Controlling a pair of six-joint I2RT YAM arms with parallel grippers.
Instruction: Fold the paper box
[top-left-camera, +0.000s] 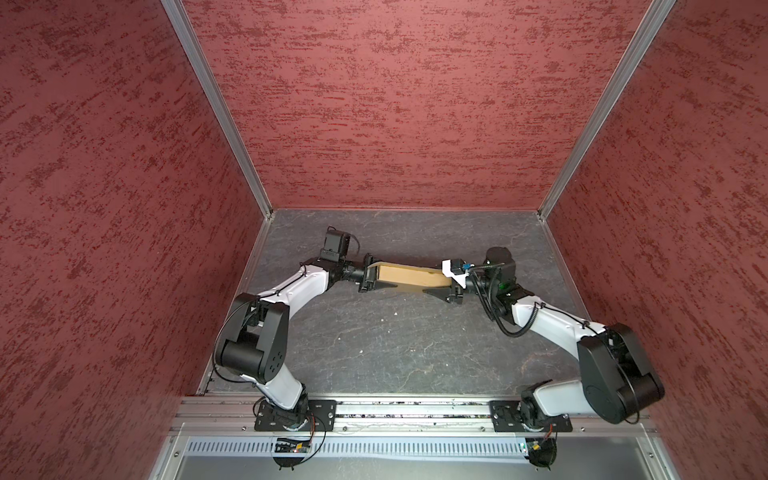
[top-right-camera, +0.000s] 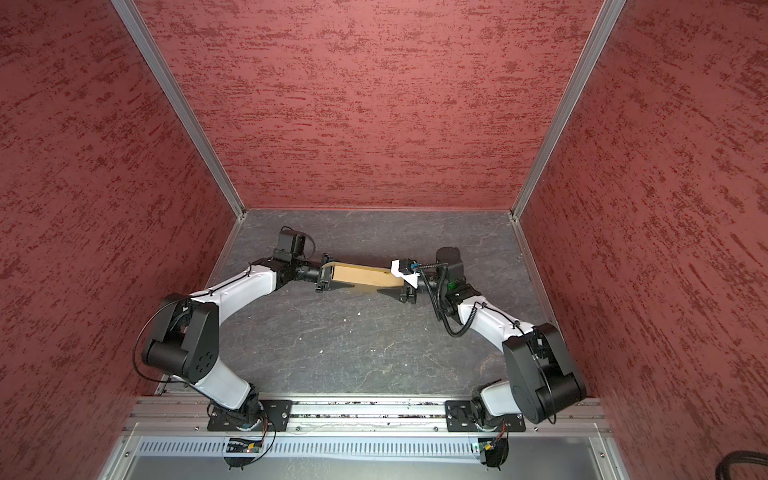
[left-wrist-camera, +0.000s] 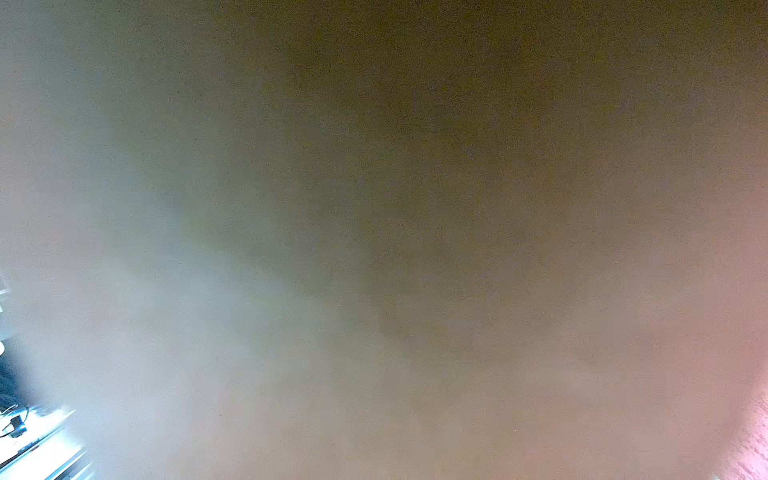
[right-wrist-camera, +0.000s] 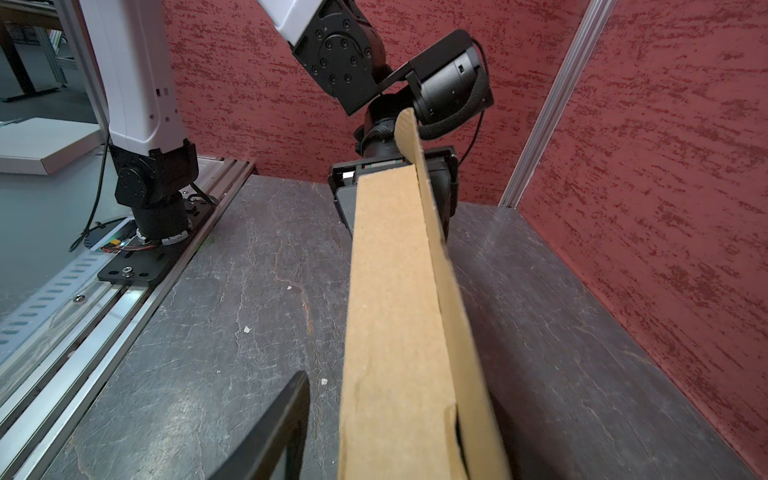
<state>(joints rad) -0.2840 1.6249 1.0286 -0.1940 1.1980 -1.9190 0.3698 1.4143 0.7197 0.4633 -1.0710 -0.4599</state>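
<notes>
The left gripper (top-left-camera: 380, 276) has its jaws partly closed across one end of the paper box (top-left-camera: 409, 276), one black finger on each side, and grips the cardboard there. In the right wrist view that end butts against the gripper's body. The left wrist view is only a tan blur and tells nothing.

The right gripper (top-left-camera: 438, 280) straddles the opposite end with its jaws apart. In the right wrist view its near finger (right-wrist-camera: 270, 428) stands clear of the cardboard with a gap between them; the far finger is hidden behind the box, so no grip shows on this side.

The paper box (right-wrist-camera: 395, 311) is a long, narrow brown shape stretched between the two grippers in both top views. A loose flap (right-wrist-camera: 451, 299) runs along one side and curls at its far tip.

It sits over the back half of the dark stone-patterned table (top-left-camera: 374, 353), apparently lifted off it. Red textured walls (top-left-camera: 395, 104) close in three sides.
</notes>
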